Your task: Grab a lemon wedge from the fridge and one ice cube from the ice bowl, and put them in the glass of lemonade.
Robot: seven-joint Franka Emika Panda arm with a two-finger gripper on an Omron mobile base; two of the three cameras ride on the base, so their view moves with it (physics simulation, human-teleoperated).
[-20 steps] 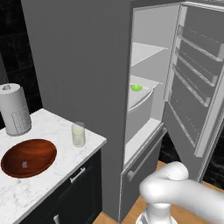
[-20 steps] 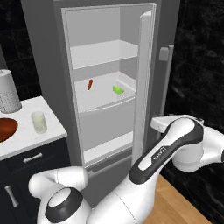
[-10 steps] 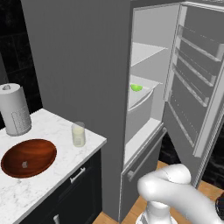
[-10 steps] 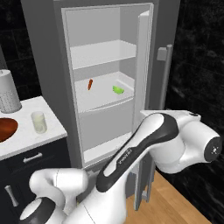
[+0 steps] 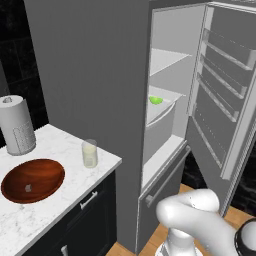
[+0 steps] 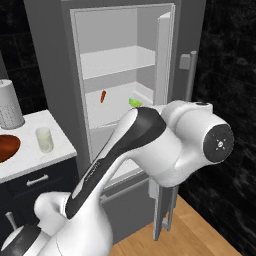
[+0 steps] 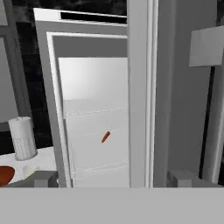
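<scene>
The end effector is hanging with fingers apart, gripping nothing, facing the open fridge. Ahead of it, the lemon wedge is lying on a middle shelf, waiting to be reached.

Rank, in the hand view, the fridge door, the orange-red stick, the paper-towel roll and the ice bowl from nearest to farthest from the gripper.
From the gripper, jaws open:
1. fridge door: its edge stands straight ahead.
2. orange-red stick: on a shelf inside, left of that edge.
3. ice bowl and paper-towel roll: on the counter, far left; too close to call.
</scene>
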